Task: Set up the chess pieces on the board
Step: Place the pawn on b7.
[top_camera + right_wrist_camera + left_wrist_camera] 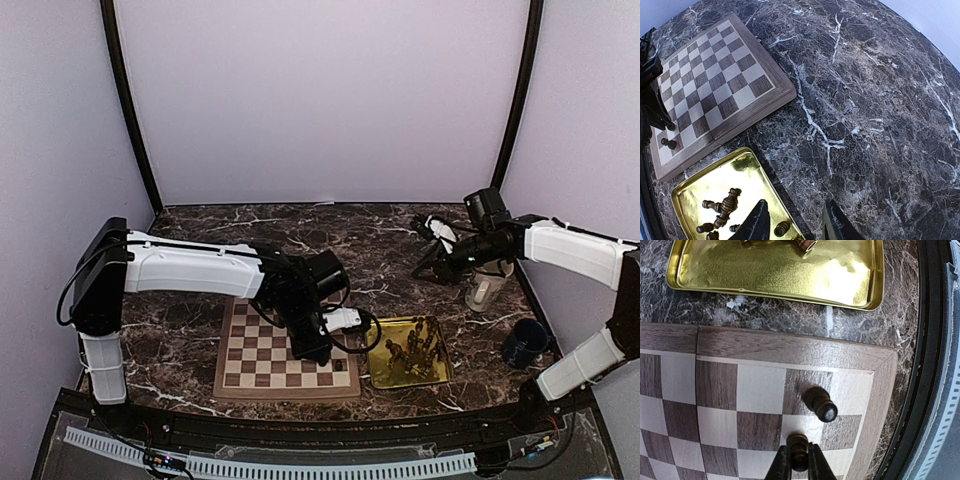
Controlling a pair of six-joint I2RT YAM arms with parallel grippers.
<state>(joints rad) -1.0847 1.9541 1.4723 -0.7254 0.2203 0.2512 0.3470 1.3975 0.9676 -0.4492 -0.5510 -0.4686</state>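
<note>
The board lies at the table's near middle. My left gripper is shut on a dark chess piece, held just above or on a light square near the board's corner closest to the tray. A second dark piece stands one square away on a dark square. Several more chess pieces lie loose in the gold tray to the right of the board. My right gripper hangs open and empty high over the tray's edge and the bare marble, far from the board.
A clear cup and a dark blue mug stand at the right of the marble table. The enclosure's black rail runs close to the board's near corner. White walls close in on three sides.
</note>
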